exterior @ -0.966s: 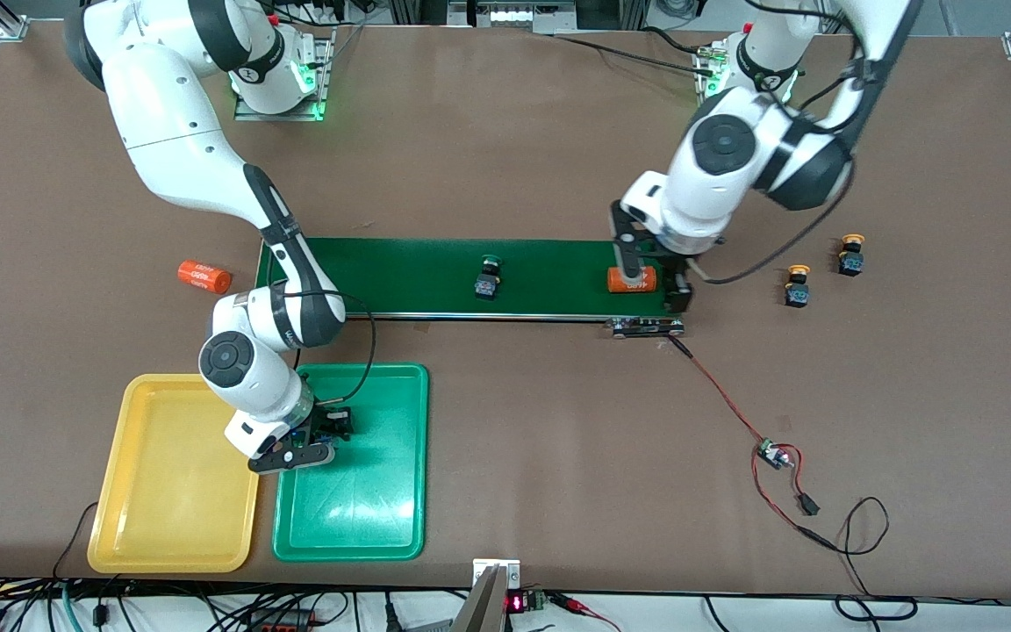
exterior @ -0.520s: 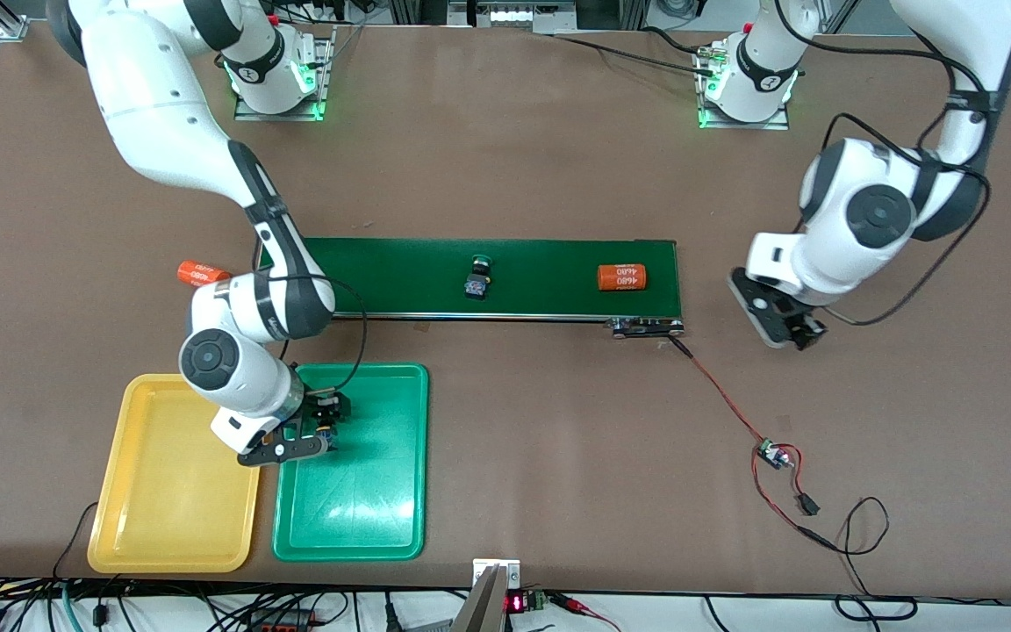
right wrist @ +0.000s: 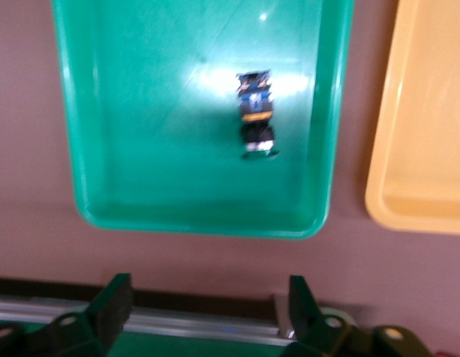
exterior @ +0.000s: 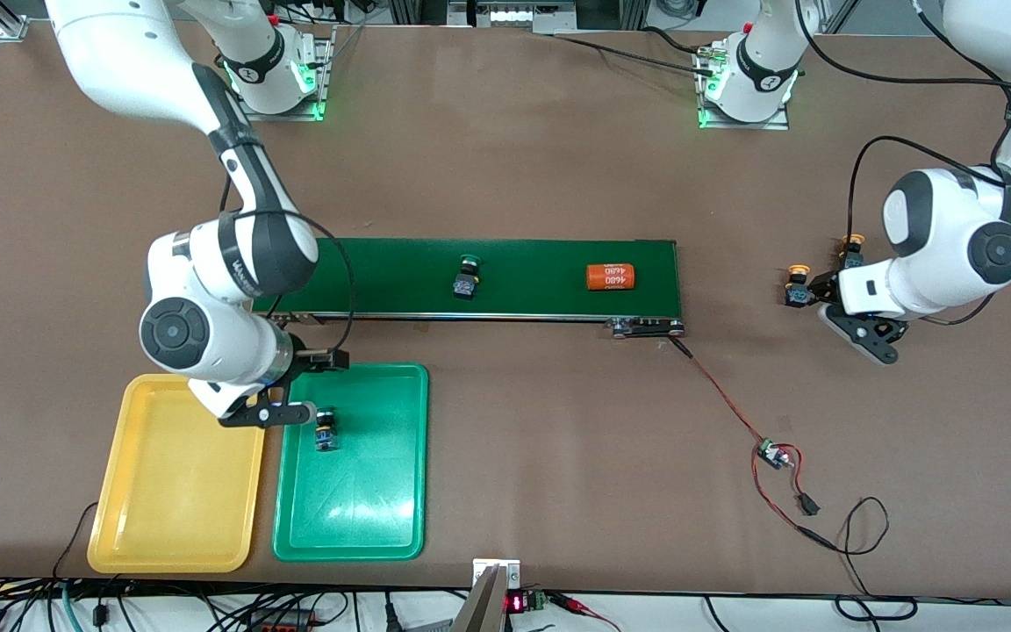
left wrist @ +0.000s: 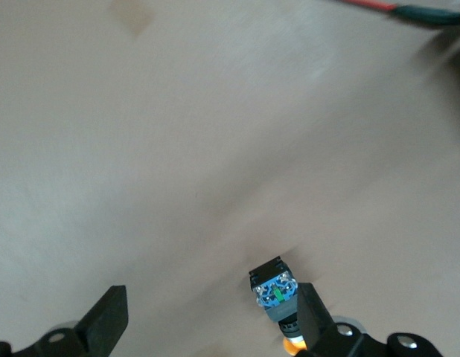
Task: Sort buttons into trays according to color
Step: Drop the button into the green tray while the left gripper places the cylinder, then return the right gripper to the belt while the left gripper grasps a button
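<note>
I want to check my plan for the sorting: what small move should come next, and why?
Probably the left gripper should lower onto the yellow-capped button beside it and close. Its fingers are open, and the yellow tray holds nothing. The right gripper is open, with a green-capped button lying in the green tray.

I see a shallow green plastic tray (exterior: 352, 518) w/ a black-and-blue green-capped button (exterior: 325, 431), a shallow yellow plastic tray (exterior: 174, 518), a dark-green belt (exterior: 532, 263) w/ an orange cylinder, white print (exterior: 610, 276), two yellow-capped buttons (exterior: 797, 287), a brown desk (exterior: 514, 456).
</note>
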Robot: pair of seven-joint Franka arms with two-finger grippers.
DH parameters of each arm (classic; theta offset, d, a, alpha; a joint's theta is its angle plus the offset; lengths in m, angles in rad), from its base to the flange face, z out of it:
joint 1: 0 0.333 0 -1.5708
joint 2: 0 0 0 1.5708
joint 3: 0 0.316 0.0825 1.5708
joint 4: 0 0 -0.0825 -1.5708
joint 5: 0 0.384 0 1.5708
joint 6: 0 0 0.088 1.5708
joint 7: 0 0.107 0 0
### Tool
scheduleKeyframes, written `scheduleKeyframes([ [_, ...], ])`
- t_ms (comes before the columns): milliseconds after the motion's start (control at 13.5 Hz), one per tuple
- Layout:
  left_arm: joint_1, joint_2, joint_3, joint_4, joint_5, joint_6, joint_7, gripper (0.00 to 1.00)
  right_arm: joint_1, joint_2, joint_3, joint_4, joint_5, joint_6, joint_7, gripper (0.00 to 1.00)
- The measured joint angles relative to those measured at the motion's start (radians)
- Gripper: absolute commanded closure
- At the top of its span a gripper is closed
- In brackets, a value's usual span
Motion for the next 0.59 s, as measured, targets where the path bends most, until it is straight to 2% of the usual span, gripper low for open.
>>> scheduleKeyframes([
  [223,0.001,0.027,-0.001,-0.039,-0.004,0.003,-0.223,0.00,0.002,-0.039,0.031,-0.058,0.038,-0.012,0.012,0.00],
  [371,0.002,0.032,0.000,-0.072,-0.006,0.041,-0.282,0.00,0.003,-0.073,0.045,-0.125,0.044,-0.010,0.032,0.00],
  [594,0.003,0.034,0.000,-0.144,-0.007,0.126,-0.328,0.00,0.003,-0.135,0.047,-0.234,0.121,0.005,0.085,0.00],
])
